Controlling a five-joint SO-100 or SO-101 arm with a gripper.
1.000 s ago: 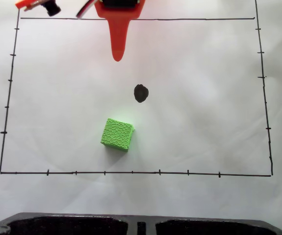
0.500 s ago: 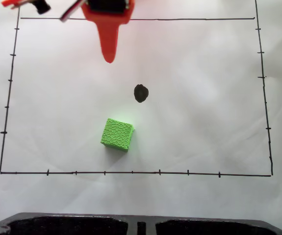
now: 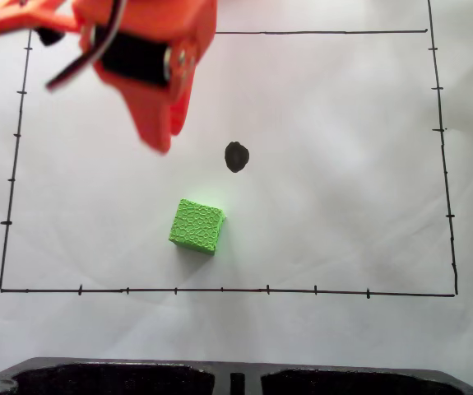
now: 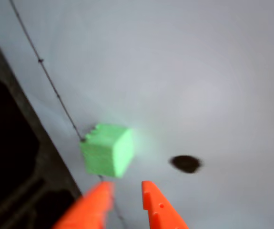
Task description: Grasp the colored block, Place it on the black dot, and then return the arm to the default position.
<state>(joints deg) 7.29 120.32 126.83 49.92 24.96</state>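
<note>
While the colored block (image 3: pixel 197 226) lies free on the white sheet of the table (image 3: pixel 343 206), nothing touches it, so the grasp is not yet done. In the fixed view it sits inside the drawn black border (image 3: pixel 220 290), near the lower line and a little left of the middle. The black dot (image 3: pixel 236 156) is near it, up and slightly to the right, bare and apart from the block. I judge that this short way between them makes the later placing easy, since the block is wider than the dot and will cover it.

In the wrist view the block (image 4: pixel 107 149) stands just ahead of the orange fingertips, a little to the left, and the dot (image 4: pixel 185 163) is to the right of it. The gripper (image 4: pixel 126 189) has its two tips a small gap apart and holds nothing; this gap looks narrower than the block, so I think it must open more.

The arm (image 3: pixel 141 58) hangs over the upper left part of the sheet, its tapered finger pointing down toward the block and above the paper.
</note>
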